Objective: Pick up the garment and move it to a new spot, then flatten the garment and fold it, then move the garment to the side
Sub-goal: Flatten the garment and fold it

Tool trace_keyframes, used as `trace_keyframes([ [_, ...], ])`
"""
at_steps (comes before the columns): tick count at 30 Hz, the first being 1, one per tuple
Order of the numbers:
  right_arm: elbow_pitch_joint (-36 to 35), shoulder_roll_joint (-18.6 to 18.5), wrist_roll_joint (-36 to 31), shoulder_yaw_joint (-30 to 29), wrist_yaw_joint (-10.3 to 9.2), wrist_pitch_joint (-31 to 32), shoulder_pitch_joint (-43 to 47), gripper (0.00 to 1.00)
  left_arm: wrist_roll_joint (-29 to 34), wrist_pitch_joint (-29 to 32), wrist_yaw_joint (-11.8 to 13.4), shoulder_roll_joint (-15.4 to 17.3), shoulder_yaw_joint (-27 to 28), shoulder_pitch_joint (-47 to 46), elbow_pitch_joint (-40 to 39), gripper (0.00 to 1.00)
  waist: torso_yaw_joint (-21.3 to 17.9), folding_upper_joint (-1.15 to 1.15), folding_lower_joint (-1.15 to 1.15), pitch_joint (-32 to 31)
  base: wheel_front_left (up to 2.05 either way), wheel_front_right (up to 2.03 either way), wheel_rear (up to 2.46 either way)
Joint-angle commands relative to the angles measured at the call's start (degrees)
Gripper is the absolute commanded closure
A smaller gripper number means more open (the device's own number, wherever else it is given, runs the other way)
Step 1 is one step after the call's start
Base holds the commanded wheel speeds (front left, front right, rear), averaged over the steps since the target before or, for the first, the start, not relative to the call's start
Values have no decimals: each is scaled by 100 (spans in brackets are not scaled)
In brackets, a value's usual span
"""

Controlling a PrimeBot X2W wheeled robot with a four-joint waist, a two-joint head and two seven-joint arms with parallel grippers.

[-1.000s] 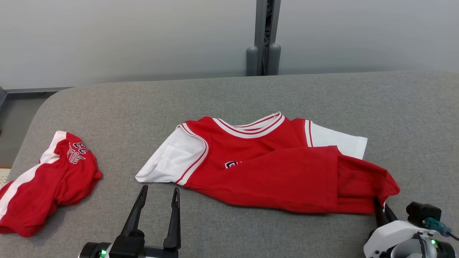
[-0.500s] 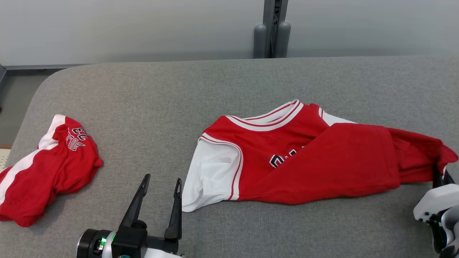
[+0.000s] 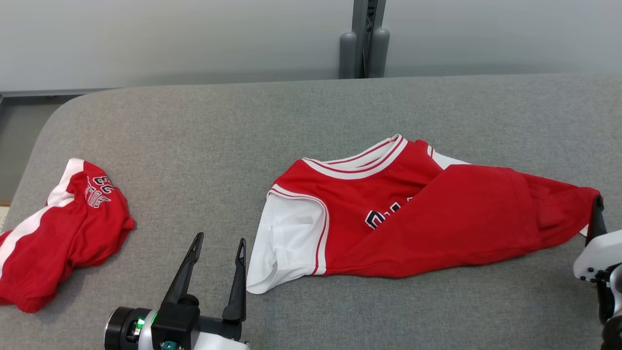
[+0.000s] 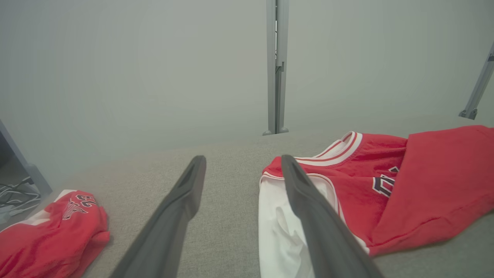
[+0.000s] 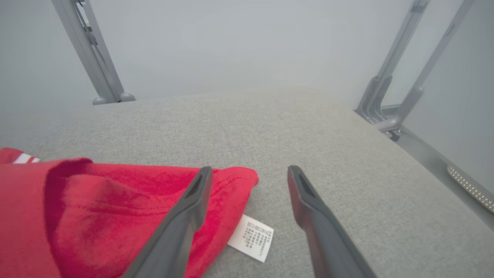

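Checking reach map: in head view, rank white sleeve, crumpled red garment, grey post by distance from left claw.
1. White sleeve, just right of the left claw.
2. Crumpled red garment, off to its left.
3. Grey post, far back.

The red-and-white cloth jersey (image 3: 388,214) looks like a soft, matt knit, its folded-over red part faintly fuzzy. The grey counter (image 3: 291,121) wears a coarse, matt woven cover. The small white label (image 5: 251,237) seems stiff, perhaps papery cloth. The left hand (image 3: 219,239) has dark fingers of smooth matt plastic, and the grey upright posts (image 3: 362,39) are satin-finished metal.
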Motion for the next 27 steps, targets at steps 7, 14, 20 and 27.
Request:
trace_keyframes([
  [7, -1348, 562, -31, 611, -1, -4, 753, 0, -137, -8, 105, 17, 5, 233, 46, 0, -175, 0, 0, -594, 0, 0, 0],
  [14, -2488, 714, 474, 1652, -1, -4, 1612, 0, -189, -8, 139, 17, 27, 397, 93, 0, -267, 0, 0, -829, 0, 0, 0],
  [20, -3381, 749, 774, 2296, -1, -4, 2332, 0, -262, -8, 158, 16, 70, 526, 191, 0, -333, 0, 0, -972, 0, 0, 0],
  [27, -4544, 758, 974, 2850, -1, -5, 3068, 0, -367, -8, 226, 16, 48, 613, 289, 0, -410, 0, 0, -1077, 0, 0, 0],
])
